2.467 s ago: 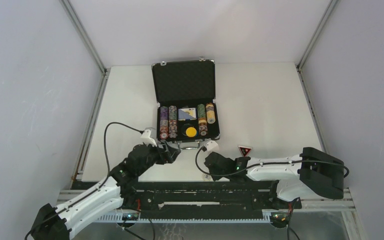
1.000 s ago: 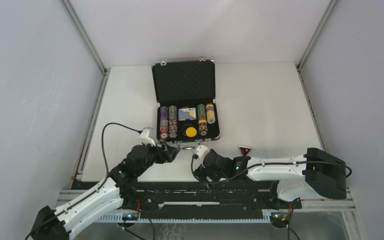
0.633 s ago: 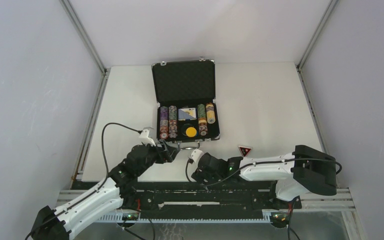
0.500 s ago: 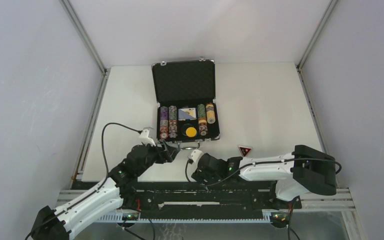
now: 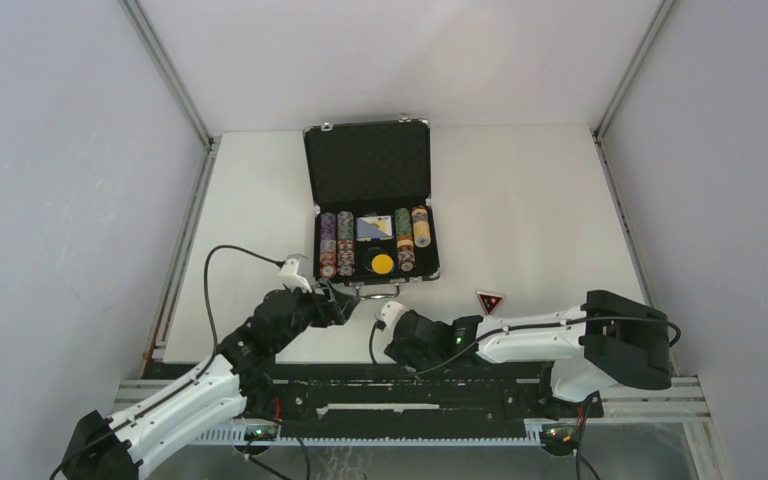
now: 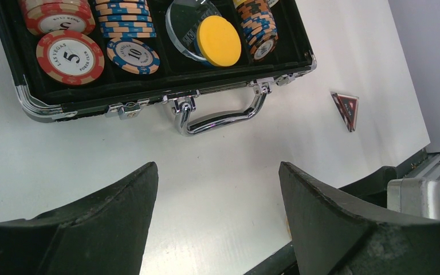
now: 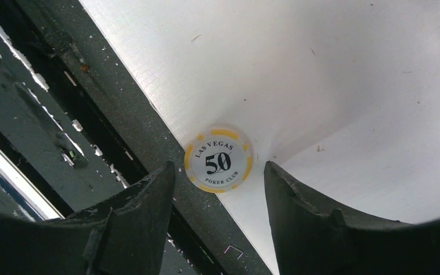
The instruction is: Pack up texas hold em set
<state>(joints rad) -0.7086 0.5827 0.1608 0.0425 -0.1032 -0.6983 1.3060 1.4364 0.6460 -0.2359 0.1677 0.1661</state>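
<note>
Chip (image 7: 218,159) (a 50, at six o'clock on the table (image 7: 349,86)) now lies between the right gripper's (image 7: 219,167) narrowing, still-apart jaws; pickup looks imminent. Left gripper (image 6: 217,167) stays apart.

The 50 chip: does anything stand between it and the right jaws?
Nothing visible does. The chip lies flat at the table edge, in the gap between the open right jaws, untouched.
</note>
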